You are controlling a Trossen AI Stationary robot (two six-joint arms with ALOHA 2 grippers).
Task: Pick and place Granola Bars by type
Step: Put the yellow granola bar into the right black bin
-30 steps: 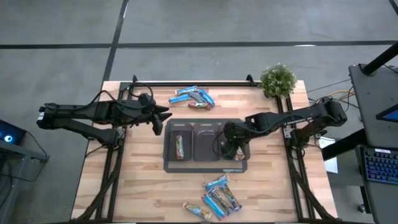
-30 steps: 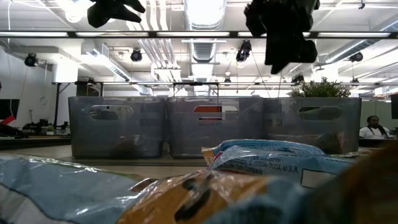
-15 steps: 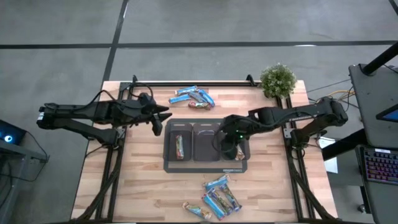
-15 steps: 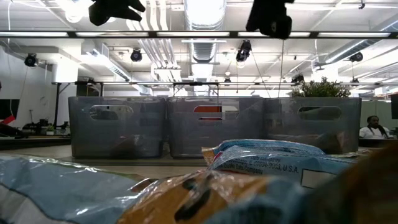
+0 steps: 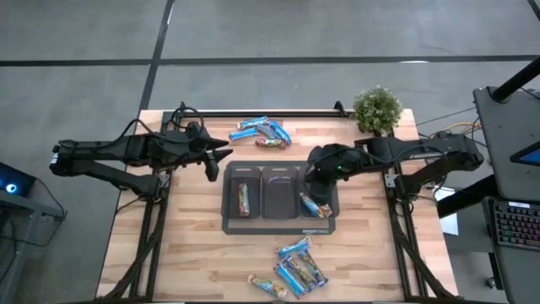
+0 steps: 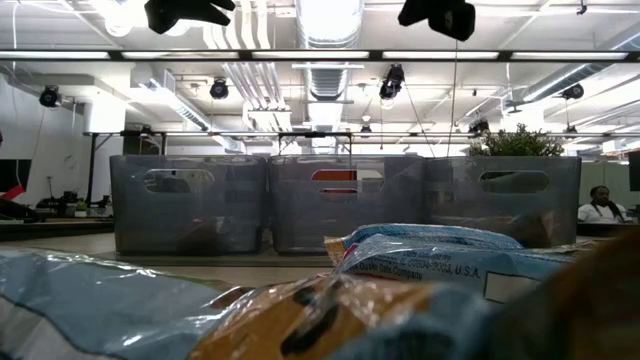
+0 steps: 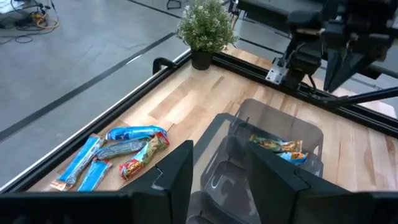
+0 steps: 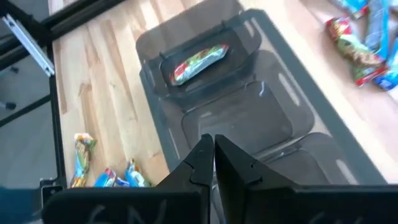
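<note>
Two granola bars lie in the bin below the closed right gripper.

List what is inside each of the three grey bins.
Left bin: one red-green bar. Middle bin: nothing visible. Right bin: two bars, though the shut right gripper above covers the far end, so more could hide there.

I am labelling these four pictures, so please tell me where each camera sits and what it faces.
High: above, straight down on table, both arms.
Low: table height, across bars at three bins; gripper tips hang above.
Left wrist: on left arm, toward bins, plant; own fingers.
Right wrist: above bins; shut right gripper.
Shared: red-green bar, also seen from high.
</note>
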